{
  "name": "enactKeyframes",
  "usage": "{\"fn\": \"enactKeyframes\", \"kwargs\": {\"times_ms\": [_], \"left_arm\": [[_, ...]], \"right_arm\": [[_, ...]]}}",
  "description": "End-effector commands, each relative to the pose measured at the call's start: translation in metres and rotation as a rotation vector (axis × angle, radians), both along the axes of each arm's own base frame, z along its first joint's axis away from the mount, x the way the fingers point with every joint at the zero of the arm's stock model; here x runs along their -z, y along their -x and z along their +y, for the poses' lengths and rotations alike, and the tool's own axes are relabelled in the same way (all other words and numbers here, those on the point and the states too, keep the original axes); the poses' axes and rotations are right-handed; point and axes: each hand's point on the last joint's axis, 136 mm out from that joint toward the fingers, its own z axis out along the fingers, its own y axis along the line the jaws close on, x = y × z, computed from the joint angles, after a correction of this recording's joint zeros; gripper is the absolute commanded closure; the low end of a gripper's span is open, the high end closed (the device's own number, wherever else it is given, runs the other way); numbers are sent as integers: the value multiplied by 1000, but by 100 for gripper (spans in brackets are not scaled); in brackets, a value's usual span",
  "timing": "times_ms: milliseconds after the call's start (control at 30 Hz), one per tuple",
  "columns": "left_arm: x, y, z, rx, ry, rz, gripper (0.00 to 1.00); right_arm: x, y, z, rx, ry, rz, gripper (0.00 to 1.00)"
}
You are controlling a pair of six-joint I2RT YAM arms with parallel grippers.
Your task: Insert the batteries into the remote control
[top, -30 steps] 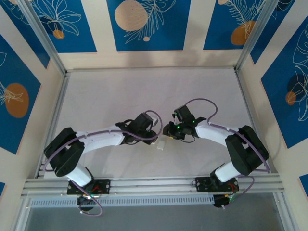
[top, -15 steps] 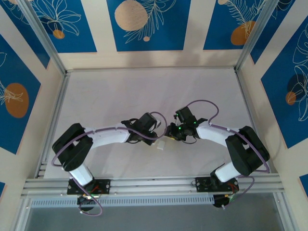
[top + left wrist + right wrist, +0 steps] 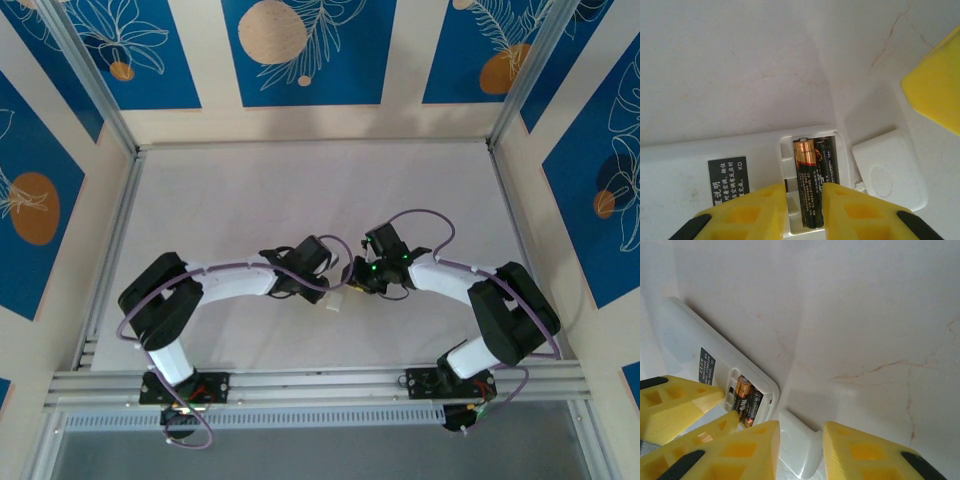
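The white remote control (image 3: 685, 155) lies back up on the table, its battery bay uncovered. Two batteries lie side by side in the bay: one with its gold end up (image 3: 809, 185) and a darker one (image 3: 830, 160) beside it. My left gripper (image 3: 804, 210) straddles the gold-ended battery with narrowly parted jaws; a slit shows on its left side. In the right wrist view the remote control (image 3: 685, 335) and the batteries (image 3: 747, 399) sit at the left. My right gripper (image 3: 801, 450) stands open over the loose white cover (image 3: 797, 440). From above, both grippers meet over the remote control (image 3: 334, 303).
The loose cover (image 3: 890, 167) lies flat on the table right beside the remote's bay end. One yellow finger of the right gripper (image 3: 935, 85) hangs close above it. The white table (image 3: 300, 190) stretches back to the wall; metal rails run along its sides.
The left arm has kept its gripper over the remote next to the right gripper. The right arm has hardly moved.
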Motion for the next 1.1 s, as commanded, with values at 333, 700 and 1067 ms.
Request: {"fn": "enactKeyframes", "kwargs": {"times_ms": [333, 700, 1067], "left_arm": [[-8, 1, 3, 5, -80, -67, 74], [-12, 4, -5, 12, -64, -66, 74], [-19, 4, -8, 18, -70, -82, 74]], "right_arm": [[3, 5, 1, 6, -27, 24, 70], [8, 8, -1, 9, -23, 30, 70], [10, 8, 2, 5, -28, 37, 70]]}}
